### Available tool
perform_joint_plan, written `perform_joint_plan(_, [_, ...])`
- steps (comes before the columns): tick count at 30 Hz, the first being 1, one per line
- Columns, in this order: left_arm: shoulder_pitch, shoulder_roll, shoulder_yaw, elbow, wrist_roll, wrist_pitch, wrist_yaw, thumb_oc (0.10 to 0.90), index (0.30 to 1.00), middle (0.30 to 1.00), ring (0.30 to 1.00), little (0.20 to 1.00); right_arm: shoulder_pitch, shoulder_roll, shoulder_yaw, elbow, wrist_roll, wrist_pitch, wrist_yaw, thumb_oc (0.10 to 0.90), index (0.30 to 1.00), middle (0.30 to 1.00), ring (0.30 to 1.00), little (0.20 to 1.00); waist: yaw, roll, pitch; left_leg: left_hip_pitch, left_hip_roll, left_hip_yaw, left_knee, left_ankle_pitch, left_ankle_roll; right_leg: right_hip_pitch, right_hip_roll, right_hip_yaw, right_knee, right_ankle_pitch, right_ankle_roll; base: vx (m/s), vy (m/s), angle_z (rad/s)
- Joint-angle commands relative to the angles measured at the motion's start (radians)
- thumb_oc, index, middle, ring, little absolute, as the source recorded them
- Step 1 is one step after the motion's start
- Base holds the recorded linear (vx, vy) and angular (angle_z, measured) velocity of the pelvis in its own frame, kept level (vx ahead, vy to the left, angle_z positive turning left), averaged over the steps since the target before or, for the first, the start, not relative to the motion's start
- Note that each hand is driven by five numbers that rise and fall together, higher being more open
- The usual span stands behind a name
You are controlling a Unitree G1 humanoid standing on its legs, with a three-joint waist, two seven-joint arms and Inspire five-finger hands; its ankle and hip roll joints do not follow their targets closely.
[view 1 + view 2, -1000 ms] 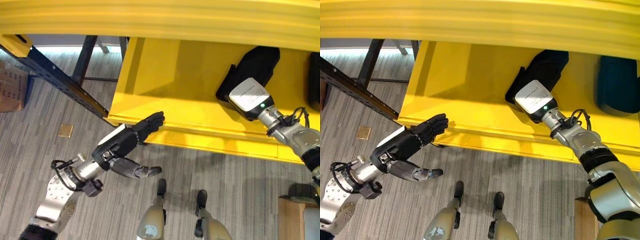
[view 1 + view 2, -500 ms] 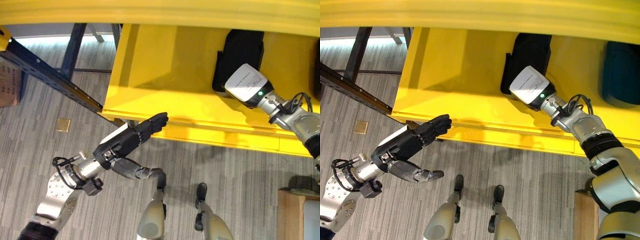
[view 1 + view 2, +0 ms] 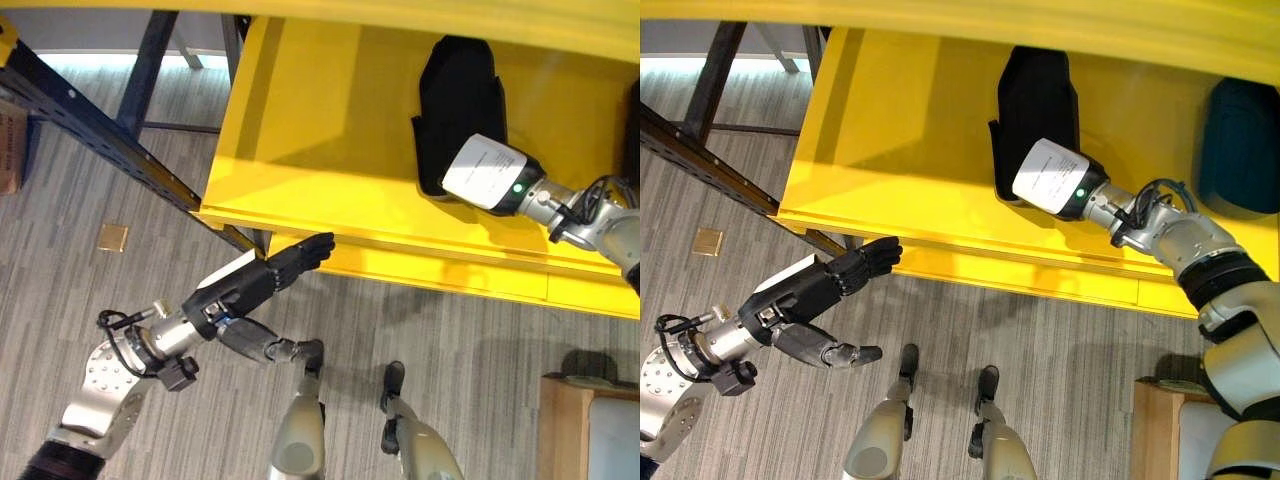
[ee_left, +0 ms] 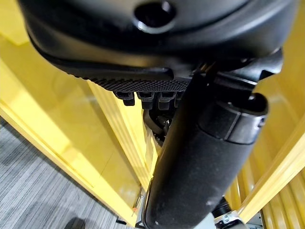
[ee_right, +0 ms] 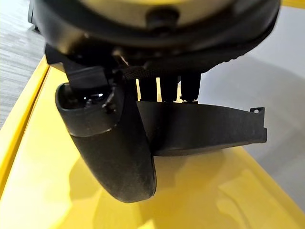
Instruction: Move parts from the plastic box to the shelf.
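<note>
On your left, a small tan square tile (image 3: 112, 237) lies on the grey striped carpet floor (image 3: 90, 300), and a dark blue steel rack beam (image 3: 100, 140) runs diagonally from the far left toward the near left corner of the bright yellow shelf (image 3: 320, 140). Your left hand (image 3: 262, 282) hangs just in front of that shelf's near edge with its fingers (image 3: 872, 260) stretched out straight and its thumb spread low — wide open and holding nothing; its fingertips lie close under the yellow lip, though you cannot tell whether they touch it. Further right, the flat black plastic part (image 3: 458, 105) sits on the yellow shelf surface, its long side running from near to far, just to the right of the shelf's middle. Your right hand (image 5: 119, 143) reaches in over the near edge of the shelf and meets the near end of that part; in the right wrist view the thumb lies against one face of the black piece and the fingers (image 5: 164, 88) come down on its other side — so the hand is closed on the part, which rests on the shelf. At the far right of the shelf, a dark teal rounded object (image 3: 1238, 150) sits well apart from the black part. Near right, the corner of a light wooden box (image 3: 570, 420) stands on the floor.
</note>
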Motion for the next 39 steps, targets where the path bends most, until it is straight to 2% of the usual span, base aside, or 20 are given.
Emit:
perform_joint_plan(1, [-0.043, -0.004, 0.005, -0.084, -0.096, -0.092, -0.003, 0.900, 1.000, 1.000, 1.000, 1.000, -0.004, -0.083, 0.088, 0.006, -0.044, -0.012, 0.019, 0.400, 0.300, 0.300, 0.300, 0.300, 0.006, -0.042, -0.030, -0.035, 0.072, -0.003, 0.112, -0.025, -0.048, -0.026, -0.031, -0.078, 0.036, -0.055, 0.022, 0.01, -0.033, 0.00])
perform_joint_plan(4, [-0.051, 0.000, 0.003, -0.080, -0.090, -0.086, -0.009, 0.900, 1.000, 1.000, 1.000, 1.000, -0.015, -0.084, 0.085, 0.028, -0.047, -0.020, 0.022, 0.400, 0.300, 0.300, 0.300, 0.300, 0.006, -0.046, -0.030, -0.038, 0.073, -0.001, 0.122, -0.029, -0.048, -0.028, -0.030, -0.077, 0.039, -0.055, 0.021, 0.00, -0.012, 0.00])
perform_joint_plan(10, [-0.033, 0.005, 0.014, -0.084, -0.099, -0.089, -0.010, 0.900, 1.000, 1.000, 1.000, 1.000, -0.001, -0.119, 0.069, -0.010, 0.093, 0.048, 0.127, 0.400, 0.300, 0.300, 0.300, 0.300, -0.006, -0.046, -0.032, -0.040, 0.071, 0.003, 0.133, -0.032, -0.047, -0.028, -0.029, -0.069, 0.042, -0.058, 0.020, 0.00, 0.002, -0.01])
perform_joint_plan(14, [-0.040, 0.003, 0.013, -0.086, -0.103, -0.082, -0.002, 0.900, 1.000, 1.000, 1.000, 1.000, 0.018, -0.119, 0.044, -0.015, 0.054, 0.066, 0.114, 0.400, 0.300, 0.300, 0.300, 0.300, -0.012, -0.039, -0.031, -0.043, 0.068, 0.004, 0.137, -0.037, -0.044, -0.033, -0.033, -0.066, 0.049, -0.059, 0.021, 0.01, 0.022, -0.06])
perform_joint_plan(15, [-0.046, 0.002, 0.010, -0.086, -0.111, -0.069, -0.009, 0.900, 1.000, 1.000, 1.000, 1.000, 0.015, -0.115, 0.037, -0.014, 0.042, 0.073, 0.115, 0.818, 0.885, 0.885, 0.885, 0.885, -0.013, -0.037, -0.030, -0.045, 0.067, 0.005, 0.141, -0.038, -0.044, -0.035, -0.034, -0.065, 0.052, -0.060, 0.021, 0.00, 0.046, -0.10])
perform_joint_plan(16, [-0.045, -0.002, 0.008, -0.091, -0.117, -0.064, -0.025, 0.900, 1.000, 1.000, 1.000, 1.000, 0.015, -0.114, 0.030, -0.018, 0.027, 0.088, 0.096, 0.900, 1.000, 1.000, 1.000, 1.000, -0.015, -0.032, -0.027, -0.047, 0.066, 0.005, 0.146, -0.039, -0.042, -0.038, -0.036, -0.064, 0.058, -0.062, 0.020, 0.00, 0.036, -0.07])
perform_joint_plan(31, [-0.026, -0.009, 0.011, -0.116, -0.132, -0.065, -0.043, 0.900, 1.000, 1.000, 1.000, 1.000, 0.013, -0.112, 0.025, -0.032, 0.017, 0.096, 0.194, 0.900, 1.000, 1.000, 1.000, 1.000, -0.012, -0.013, -0.034, -0.042, 0.053, 0.007, 0.148, -0.042, -0.036, -0.040, -0.048, -0.069, 0.074, -0.071, 0.023, 0.01, 0.026, 0.00])
perform_joint_plan(33, [-0.024, -0.009, 0.011, -0.115, -0.139, -0.068, -0.050, 0.900, 1.000, 1.000, 1.000, 1.000, 0.015, -0.111, 0.031, -0.029, 0.059, 0.120, 0.223, 0.900, 1.000, 1.000, 1.000, 1.000, -0.011, -0.012, -0.034, -0.041, 0.053, 0.008, 0.147, -0.040, -0.036, -0.040, -0.050, -0.068, 0.075, -0.072, 0.023, 0.00, 0.000, 0.00])
perform_joint_plan(36, [-0.018, -0.013, 0.014, -0.122, -0.133, -0.062, -0.050, 0.900, 1.000, 1.000, 1.000, 1.000, 0.028, -0.110, 0.019, -0.030, 0.067, 0.117, 0.235, 0.900, 1.000, 1.000, 1.000, 1.000, -0.011, -0.011, -0.037, -0.036, 0.051, 0.008, 0.143, -0.042, -0.035, -0.036, -0.051, -0.069, 0.072, -0.072, 0.023, 0.00, 0.000, 0.00])
perform_joint_plan(39, [-0.016, -0.017, 0.012, -0.125, -0.126, -0.062, -0.046, 0.900, 1.000, 1.000, 1.000, 1.000, 0.055, -0.104, 0.005, -0.033, 0.164, 0.161, 0.256, 0.900, 1.000, 1.000, 1.000, 1.000, -0.012, -0.009, -0.038, -0.031, 0.052, 0.008, 0.139, -0.040, -0.034, -0.034, -0.052, -0.070, 0.073, -0.072, 0.024, 0.00, 0.000, 0.00])
